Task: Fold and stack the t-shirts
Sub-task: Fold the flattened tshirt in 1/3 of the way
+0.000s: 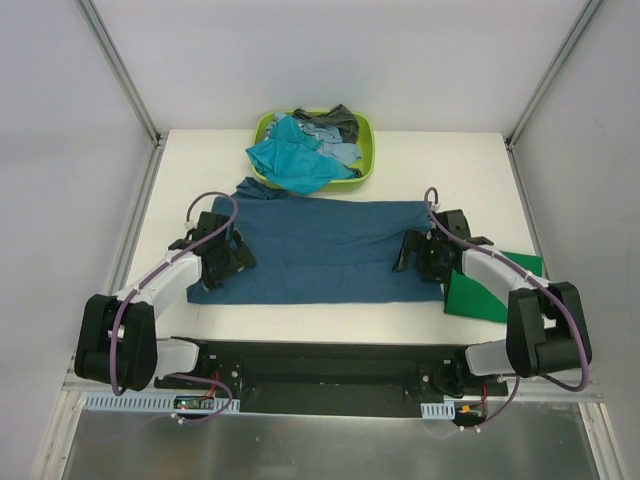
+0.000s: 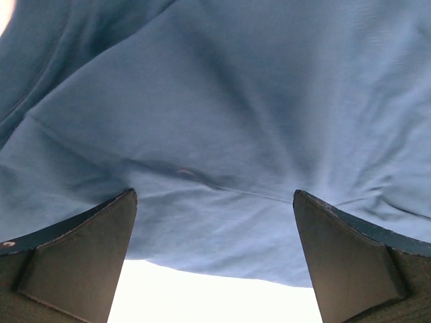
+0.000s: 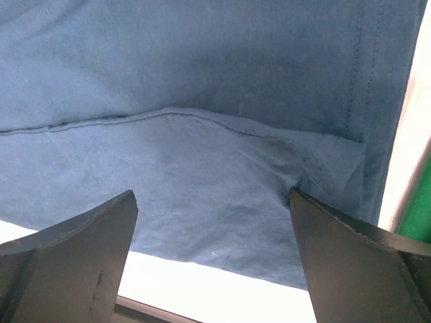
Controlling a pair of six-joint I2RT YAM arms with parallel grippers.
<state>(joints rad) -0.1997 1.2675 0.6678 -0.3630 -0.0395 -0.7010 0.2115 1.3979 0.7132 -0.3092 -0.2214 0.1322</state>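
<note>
Left gripper [image 1: 228, 255] and right gripper [image 1: 412, 255]: jaws wide, nothing held, each low over one end of the dark blue shirt [image 1: 320, 252], which lies flat between them, seemingly part-folded. Green shirt [image 1: 492, 292] just outside the right gripper, looks folded. Teal shirt [image 1: 290, 162], light blue shirt [image 1: 338, 152] and dark grey shirt [image 1: 338, 120] heaped in basket [image 1: 369, 150] beyond both. Judgement: early; most folding and all stacking left.

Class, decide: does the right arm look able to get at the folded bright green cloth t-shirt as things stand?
Probably yes: the bright green t-shirt lies uncovered beside the open right gripper.
</note>
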